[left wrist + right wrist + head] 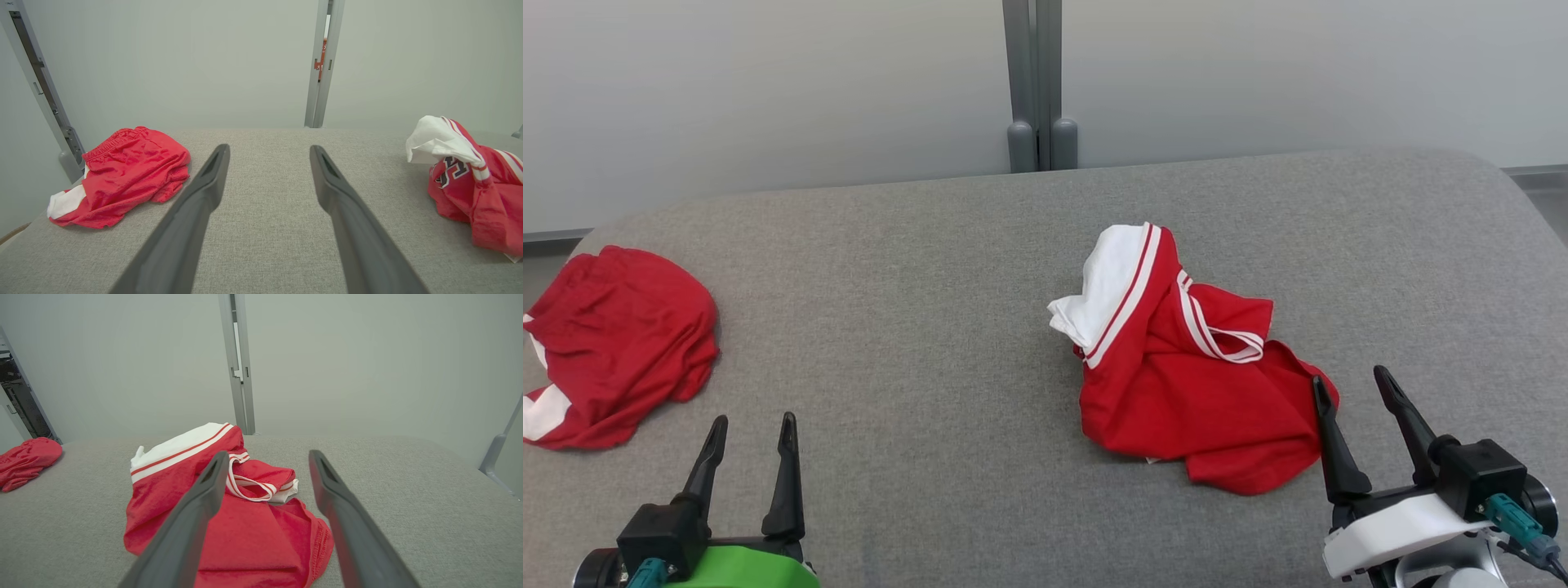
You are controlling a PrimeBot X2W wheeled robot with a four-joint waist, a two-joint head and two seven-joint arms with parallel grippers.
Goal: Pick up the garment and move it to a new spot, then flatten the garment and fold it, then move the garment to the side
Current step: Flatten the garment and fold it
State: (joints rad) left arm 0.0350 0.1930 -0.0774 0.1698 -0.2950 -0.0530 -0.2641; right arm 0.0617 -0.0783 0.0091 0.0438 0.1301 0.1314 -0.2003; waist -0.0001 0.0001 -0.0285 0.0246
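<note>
A crumpled red jersey with white panels and striped trim lies right of the table's middle; it also shows in the left wrist view and right wrist view. My right gripper is open just off the jersey's near right edge, its left finger overlapping the cloth in the head view. From the right wrist, the fingers point level across the table, with the red fabric ahead of them. My left gripper hangs open over bare table at the lower left, holding nothing; its fingers point across the grey surface.
Red shorts with a white patch lie bunched at the table's far left edge. The grey fabric table has rounded far corners. A grey post stands behind it against the pale wall.
</note>
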